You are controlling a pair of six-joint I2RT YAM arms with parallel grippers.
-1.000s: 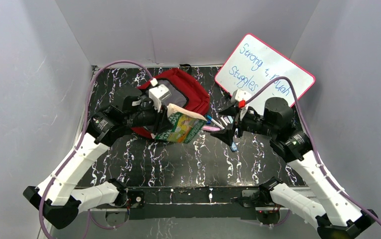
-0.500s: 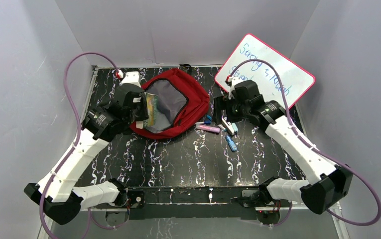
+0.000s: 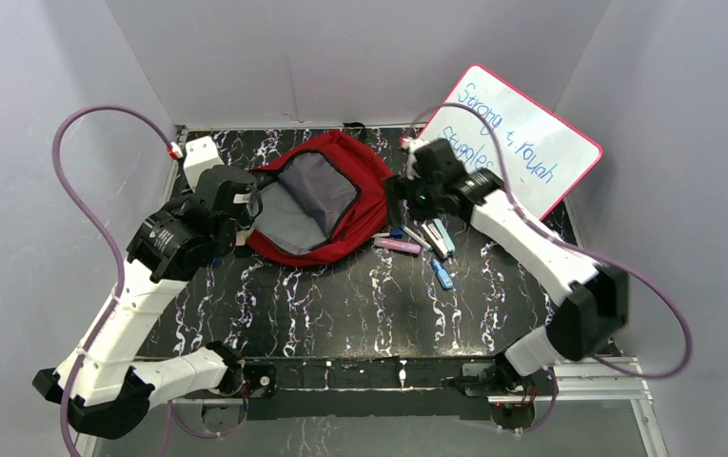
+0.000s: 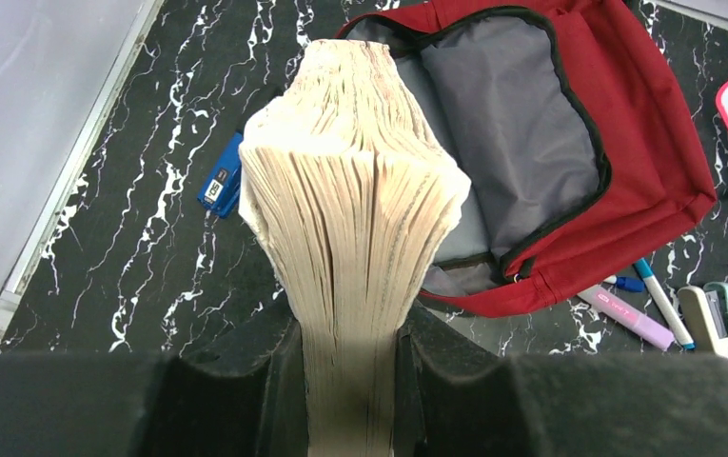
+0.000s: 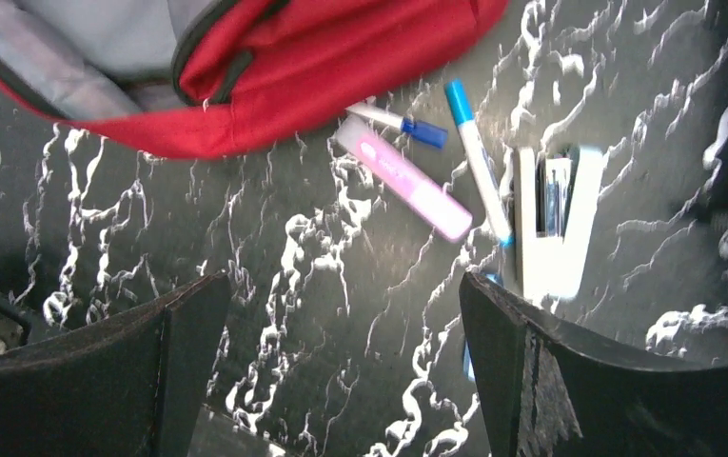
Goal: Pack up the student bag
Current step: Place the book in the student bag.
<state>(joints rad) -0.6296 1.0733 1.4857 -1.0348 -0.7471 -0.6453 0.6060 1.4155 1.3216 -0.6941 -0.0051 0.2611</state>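
While left end effector (image 4: pixel 350 333) clamps what seems a book (image 4: pixel 350 181), student bag (image 4: pixel 647 143) lies beyond

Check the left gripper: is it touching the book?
Touching. The left wrist view shows the book pinched between the fingers of the left gripper, with no gap on either side.
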